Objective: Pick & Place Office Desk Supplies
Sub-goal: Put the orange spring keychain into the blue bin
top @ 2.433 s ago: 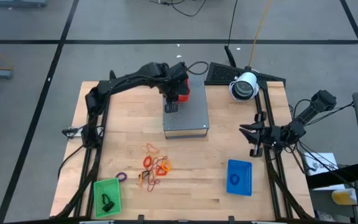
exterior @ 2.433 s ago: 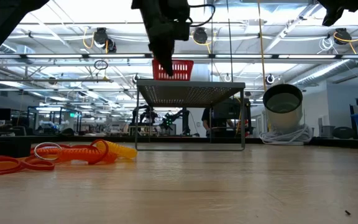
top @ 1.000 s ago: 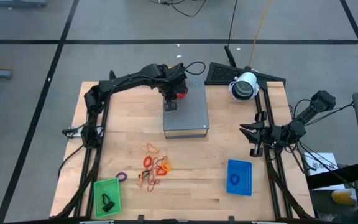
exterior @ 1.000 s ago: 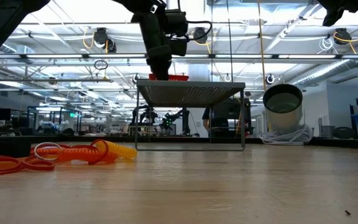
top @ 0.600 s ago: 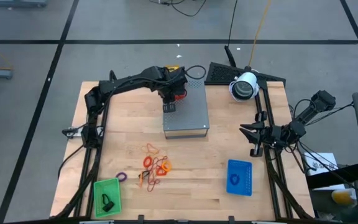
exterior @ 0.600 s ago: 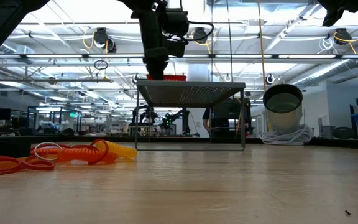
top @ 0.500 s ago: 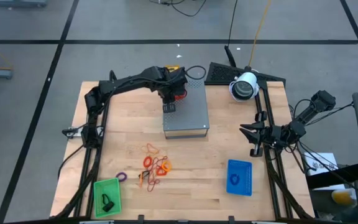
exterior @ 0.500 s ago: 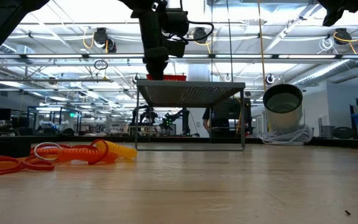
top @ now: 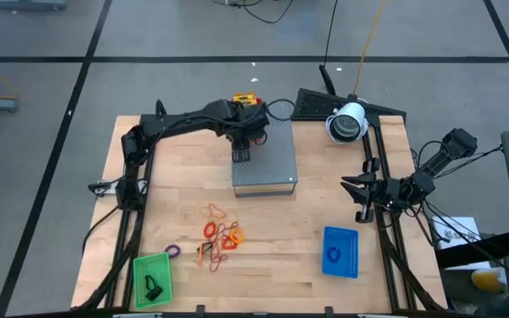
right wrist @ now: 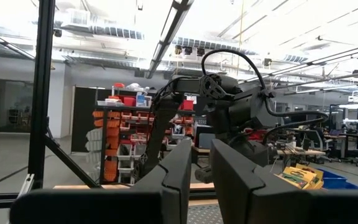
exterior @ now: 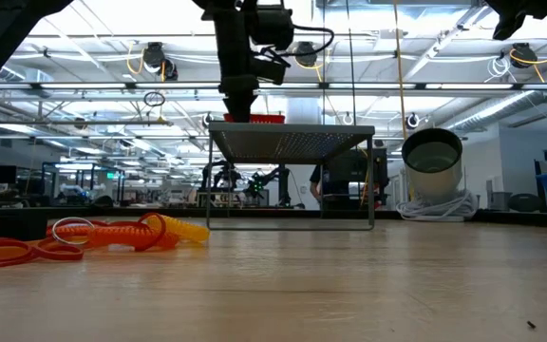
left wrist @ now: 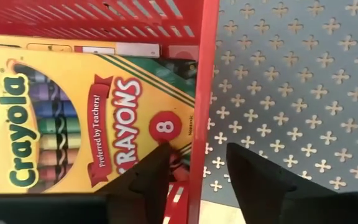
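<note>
Grey tiled floor, bright ceiling lights

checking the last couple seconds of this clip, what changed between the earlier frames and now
The left gripper lowered the red tray, holding a crayon box, onto the grey perforated box. Its fingers have since spread and straddle the tray's rim, so it seems to have let go. Unchanged: the right gripper parked at the table's right edge, the rubber bands, the green tray and blue tray.
</note>
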Robot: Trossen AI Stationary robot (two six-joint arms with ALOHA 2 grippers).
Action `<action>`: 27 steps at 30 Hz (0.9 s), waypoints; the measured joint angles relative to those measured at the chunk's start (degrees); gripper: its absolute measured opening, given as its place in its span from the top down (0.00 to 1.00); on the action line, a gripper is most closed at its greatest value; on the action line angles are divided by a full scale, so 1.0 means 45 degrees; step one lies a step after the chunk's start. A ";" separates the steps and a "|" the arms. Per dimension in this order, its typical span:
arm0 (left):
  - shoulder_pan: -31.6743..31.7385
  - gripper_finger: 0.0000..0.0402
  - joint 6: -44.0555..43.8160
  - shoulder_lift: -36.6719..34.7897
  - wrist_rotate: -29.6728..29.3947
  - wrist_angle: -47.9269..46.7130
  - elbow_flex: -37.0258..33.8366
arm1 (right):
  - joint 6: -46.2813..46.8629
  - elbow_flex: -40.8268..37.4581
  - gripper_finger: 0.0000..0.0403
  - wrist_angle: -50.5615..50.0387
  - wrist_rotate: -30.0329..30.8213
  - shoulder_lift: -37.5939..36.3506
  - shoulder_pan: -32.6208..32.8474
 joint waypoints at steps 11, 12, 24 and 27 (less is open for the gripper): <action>-0.0095 0.45 -0.0048 0.0000 -0.0120 -0.0004 0.0004 | -0.0003 0.0000 0.88 0.0005 -0.0002 0.0000 0.0000; -0.0095 0.45 -0.0035 0.0003 -0.0118 -0.0024 0.0050 | -0.0003 0.0000 0.88 0.0000 -0.0002 0.0000 0.0000; -0.0119 0.40 0.0014 0.0010 -0.0120 -0.1049 0.1662 | -0.0002 0.0000 0.88 0.0001 -0.0002 0.0004 0.0000; -0.0152 0.40 -0.0004 0.0010 -0.0169 -0.1658 0.2313 | -0.0003 0.0000 0.88 0.0000 -0.0002 0.0002 0.0000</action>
